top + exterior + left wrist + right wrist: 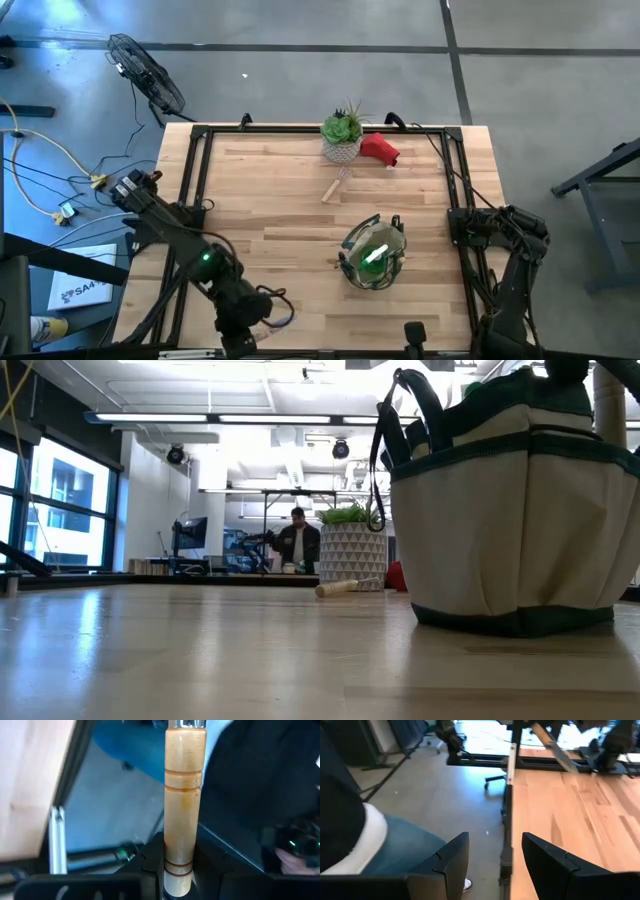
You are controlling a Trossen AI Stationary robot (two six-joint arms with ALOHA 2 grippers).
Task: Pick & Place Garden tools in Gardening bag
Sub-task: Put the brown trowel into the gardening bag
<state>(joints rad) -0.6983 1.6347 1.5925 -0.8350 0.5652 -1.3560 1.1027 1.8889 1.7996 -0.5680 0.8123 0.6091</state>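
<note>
A round tan gardening bag (374, 254) with a dark green rim stands on the wooden table (280, 215), toward its near right part. Something bright green shows inside it from above. In the low view the bag (510, 510) fills the right side, its dark loop handles rising above the rim.

Farther back on the table, a wooden-handled tool (337, 185) lies flat on the boards just in front of a white pot holding a green spiky plant (343, 133). A red soft item (380, 149) lies just beside the pot, to its right, near the far edge.

The left gripper (243, 322) sits at the near edge of the table, left of the bag and well apart from it. Its fingers are clamped on a wooden handle (183, 805) with grooved rings and a metal collar at the far end. What is on the end of that tool is not visible.

The right gripper (495, 865) is moving at the near edge of the table, by the right corner, its fingers apart with nothing between them. A person in blue trousers (395, 850) stands close by it.

In the room behind, another person (298, 542) is at a bench.
</note>
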